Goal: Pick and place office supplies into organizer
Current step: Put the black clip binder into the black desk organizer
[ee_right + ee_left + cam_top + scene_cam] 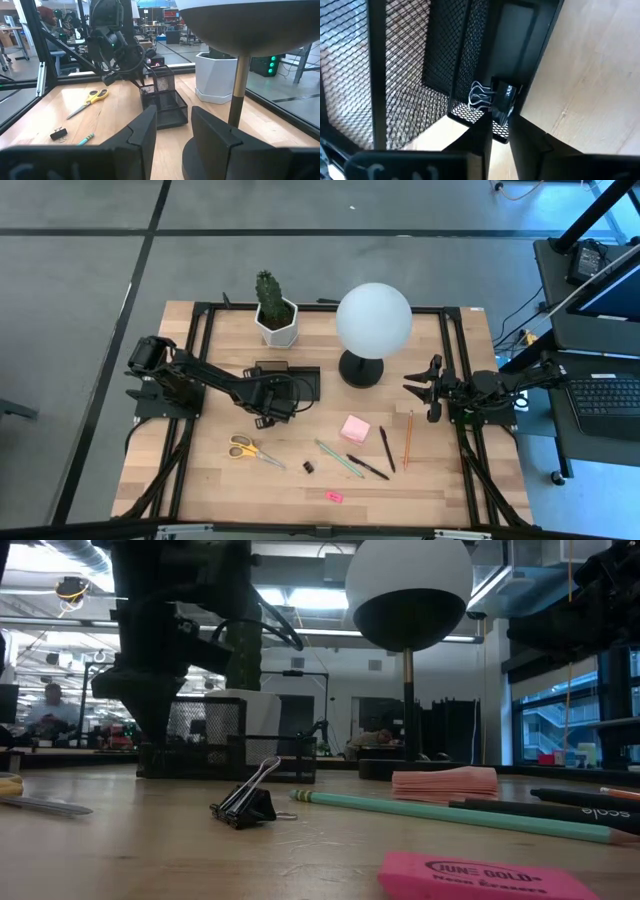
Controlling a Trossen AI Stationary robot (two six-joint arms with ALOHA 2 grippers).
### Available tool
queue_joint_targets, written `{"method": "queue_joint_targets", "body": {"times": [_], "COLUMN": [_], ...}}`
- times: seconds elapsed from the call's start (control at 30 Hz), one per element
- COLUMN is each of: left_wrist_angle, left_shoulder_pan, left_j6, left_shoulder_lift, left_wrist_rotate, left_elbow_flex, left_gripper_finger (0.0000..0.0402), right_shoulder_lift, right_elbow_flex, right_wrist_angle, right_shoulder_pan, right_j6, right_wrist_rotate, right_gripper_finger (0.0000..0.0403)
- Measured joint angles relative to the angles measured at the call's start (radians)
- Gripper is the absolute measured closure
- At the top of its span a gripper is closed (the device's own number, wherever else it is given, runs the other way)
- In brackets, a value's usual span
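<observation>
Over the wooden table (pixel 200 480), the black wire-mesh organizer (pixel 290 380) sits near the lamp; the left gripper (pixel 499 131), jaws slightly parted, hovers above a binder clip (pixel 492 100) inside. The right gripper (pixel 172 125) waits with jaws apart, empty.

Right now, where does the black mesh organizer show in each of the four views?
High view: organizer left of centre, under the left gripper, beside the lamp.
Low view: left of middle, behind the binder clip.
Left wrist view: fills most of the picture, another clip in it.
Right wrist view: centre, past the right gripper.
Shared landmark: the cactus pot behind it.
</observation>
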Motion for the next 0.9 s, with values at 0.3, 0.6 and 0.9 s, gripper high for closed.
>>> {"method": "queue_joint_targets", "body": {"times": [0.3,0.6,0.9], "left_wrist_angle": [-0.003,-0.005,0.174], "left_shoulder_pan": [0.0,0.0,-0.03], "left_j6": [0.036,0.038,0.145], "left_shoulder_lift": [-0.05,-0.108,-0.174], "left_wrist_rotate": [-0.015,-0.022,0.031], "left_elbow_flex": [0.0,0.001,0.001], "left_gripper_finger": [0.0301,0.0293,0.0292], "right_shoulder_lift": [0.0,0.0,0.0], "right_elbow_flex": [0.0,0.0,0.0], "right_wrist_angle": [0.0,0.0,0.0], "right_shoulder_pan": [0.0,0.0,0.0], "right_j6": [0.002,0.003,0.003], "right_wrist_rotate": [0.0,0.0,0.0], "right_gripper_finger": [0.0276,0.0276,0.0276]}}
